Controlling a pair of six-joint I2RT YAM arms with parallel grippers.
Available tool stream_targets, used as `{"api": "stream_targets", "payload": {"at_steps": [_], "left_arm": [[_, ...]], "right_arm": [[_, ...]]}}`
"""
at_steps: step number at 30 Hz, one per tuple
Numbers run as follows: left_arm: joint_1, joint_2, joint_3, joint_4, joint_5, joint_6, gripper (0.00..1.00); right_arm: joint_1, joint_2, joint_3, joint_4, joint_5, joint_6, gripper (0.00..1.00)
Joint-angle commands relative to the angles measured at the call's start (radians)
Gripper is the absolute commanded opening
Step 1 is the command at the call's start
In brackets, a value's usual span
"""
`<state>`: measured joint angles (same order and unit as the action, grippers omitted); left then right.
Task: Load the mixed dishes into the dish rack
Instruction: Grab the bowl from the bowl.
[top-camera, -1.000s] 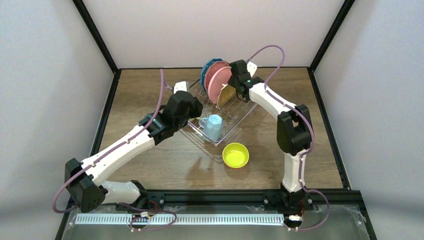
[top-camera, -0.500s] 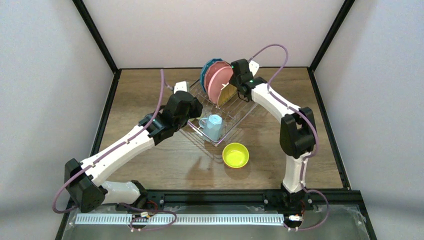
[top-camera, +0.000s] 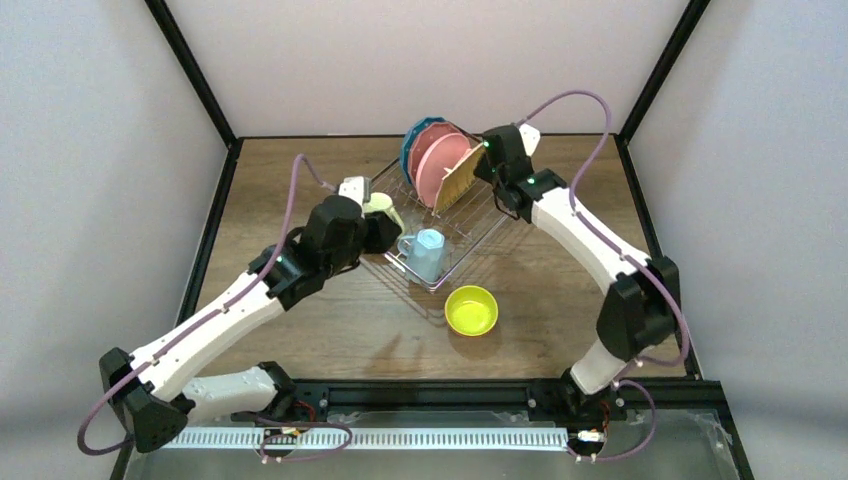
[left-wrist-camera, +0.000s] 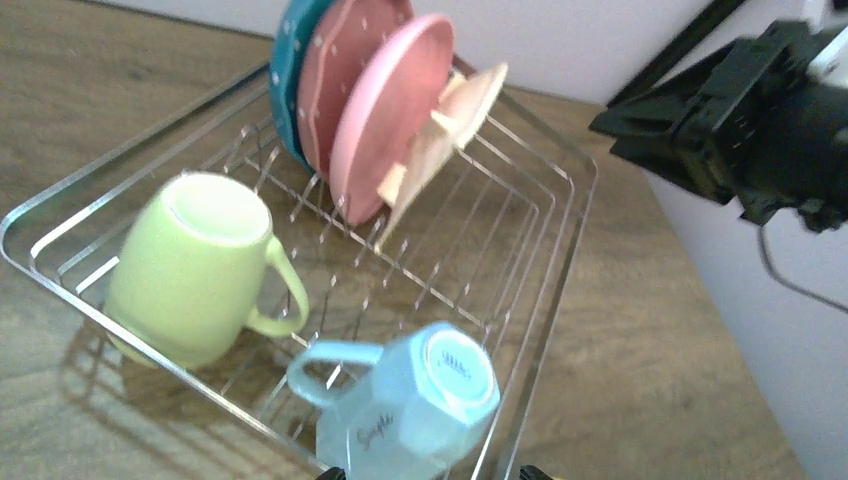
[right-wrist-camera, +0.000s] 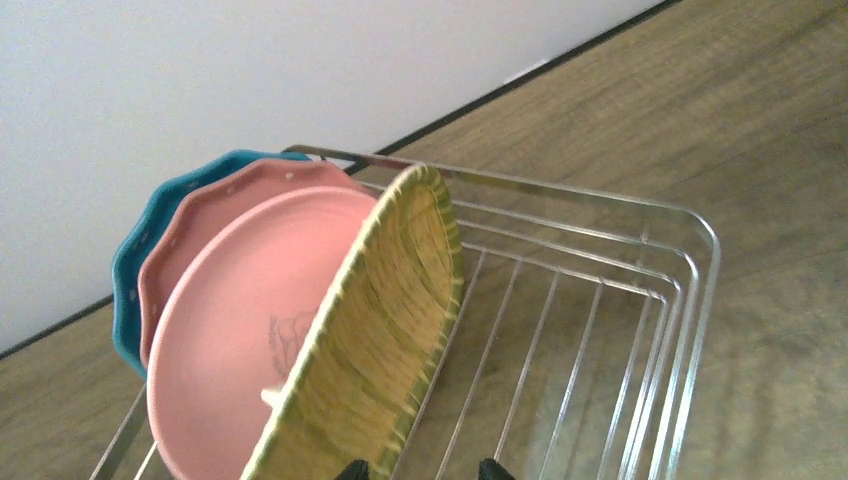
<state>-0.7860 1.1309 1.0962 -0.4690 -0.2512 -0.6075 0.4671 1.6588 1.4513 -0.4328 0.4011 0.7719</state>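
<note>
Now: woven tan plate (right-wrist-camera: 380, 340) sits in dish rack (right-wrist-camera: 700, 300), far end; R gripper (right-wrist-camera: 420, 470) jaws apart, off it.
Back R out straight, w/o brushing rim. Plate on edge, long axis steeply up, top leaning onto pink plate (right-wrist-camera: 230, 350). L gripper (left-wrist-camera: 428, 474) wide, empty.

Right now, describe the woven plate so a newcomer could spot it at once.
Find the wire rack mid-table; plates stand on edge at its far end. The woven plate is the rightmost of them in the top view, next to a pink plate. It alone is tan straw; the rest are smooth pink or blue.
</note>
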Motion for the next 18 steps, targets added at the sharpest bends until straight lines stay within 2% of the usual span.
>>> {"api": "stream_targets", "payload": {"at_steps": [1, 3, 4, 14, 18], "left_arm": [[-0.021, -0.041, -0.073, -0.033, 0.130, 0.021, 1.00], [-0.042, -0.056, -0.103, -0.027, 0.154, 0.023, 1.00], [-0.051, -0.064, -0.126, -0.021, 0.163, 0.023, 1.00], [-0.206, -0.051, -0.238, 0.047, 0.157, -0.009, 1.00], [-0.263, -0.001, -0.248, 0.087, 0.147, -0.032, 1.00]], "right_arm": [[0.017, -0.138, -0.129, -0.021, 0.011, -0.036, 0.76], [0.024, -0.218, -0.200, -0.012, -0.008, -0.051, 0.95], [0.025, -0.255, -0.238, -0.006, -0.032, -0.057, 0.99], [0.042, -0.514, -0.491, -0.142, -0.127, -0.052, 0.99], [0.052, -0.549, -0.539, -0.225, -0.175, -0.046, 0.87]]}}
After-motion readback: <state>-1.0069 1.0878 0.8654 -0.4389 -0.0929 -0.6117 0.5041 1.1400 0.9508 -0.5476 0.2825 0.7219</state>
